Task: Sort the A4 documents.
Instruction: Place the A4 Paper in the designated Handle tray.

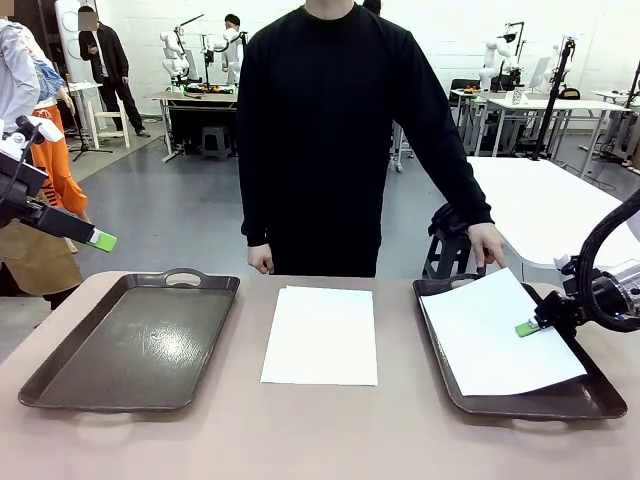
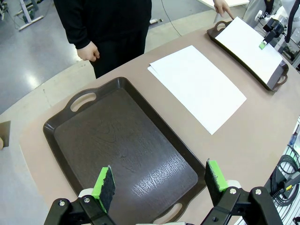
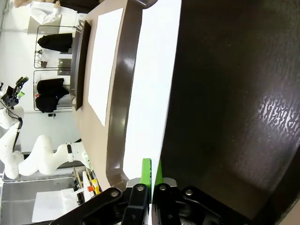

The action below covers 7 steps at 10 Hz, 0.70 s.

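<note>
A stack of A4 documents (image 1: pixel 320 333) (image 2: pixel 197 86) (image 3: pixel 104 56) lies flat on the table between two dark brown trays. One more white sheet (image 1: pixel 495 335) (image 2: pixel 248 44) (image 3: pixel 152 93) rests askew across the right tray (image 1: pixel 520 405) (image 3: pixel 225 93). My right gripper (image 1: pixel 528 327) (image 3: pixel 151 171) (image 2: pixel 263 44) is at that sheet's right edge, its green pads pressed together on the paper. My left gripper (image 1: pixel 100 240) (image 2: pixel 159 180) hangs open and empty above the bare left tray (image 1: pixel 130 345) (image 2: pixel 122 140).
A person in black stands at the far side. One hand (image 1: pixel 488 243) (image 2: pixel 221 5) rests at the right tray's far handle, close to the sheet's corner. The other hand (image 1: pixel 260 260) (image 2: pixel 88 50) hangs at the table's edge.
</note>
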Each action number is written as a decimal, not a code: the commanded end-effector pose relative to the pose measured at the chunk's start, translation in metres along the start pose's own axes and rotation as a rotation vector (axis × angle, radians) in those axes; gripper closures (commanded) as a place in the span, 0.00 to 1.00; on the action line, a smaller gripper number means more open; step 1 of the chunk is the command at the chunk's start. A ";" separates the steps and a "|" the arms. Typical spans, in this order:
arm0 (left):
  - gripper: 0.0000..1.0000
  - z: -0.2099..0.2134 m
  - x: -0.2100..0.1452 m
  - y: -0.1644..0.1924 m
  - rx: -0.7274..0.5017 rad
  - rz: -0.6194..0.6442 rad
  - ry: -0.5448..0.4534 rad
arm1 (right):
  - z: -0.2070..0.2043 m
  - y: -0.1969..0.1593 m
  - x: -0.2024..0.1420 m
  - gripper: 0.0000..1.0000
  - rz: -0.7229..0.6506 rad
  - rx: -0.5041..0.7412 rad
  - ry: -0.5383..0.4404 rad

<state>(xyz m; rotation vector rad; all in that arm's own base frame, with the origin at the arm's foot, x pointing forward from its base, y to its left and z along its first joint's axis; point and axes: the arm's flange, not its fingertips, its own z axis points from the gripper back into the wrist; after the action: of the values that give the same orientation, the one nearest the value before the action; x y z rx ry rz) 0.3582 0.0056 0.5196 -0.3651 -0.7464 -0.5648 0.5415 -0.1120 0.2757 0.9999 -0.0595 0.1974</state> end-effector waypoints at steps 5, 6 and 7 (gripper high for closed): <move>0.00 -0.001 -0.001 0.002 -0.009 0.000 -0.008 | 0.006 0.023 -0.003 0.44 -0.031 -0.217 0.088; 0.00 -0.001 -0.001 0.002 -0.009 0.000 -0.008 | 0.005 0.025 -0.004 0.27 -0.029 -0.232 0.107; 0.00 -0.001 -0.001 0.002 -0.009 0.000 -0.008 | 0.004 0.028 -0.005 0.25 -0.030 -0.263 0.133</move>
<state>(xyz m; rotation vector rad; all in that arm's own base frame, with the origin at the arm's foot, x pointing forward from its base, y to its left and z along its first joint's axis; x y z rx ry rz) 0.3582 0.0056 0.5196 -0.3650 -0.7464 -0.5647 0.5399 -0.1105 0.3002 0.7743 0.0266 0.2327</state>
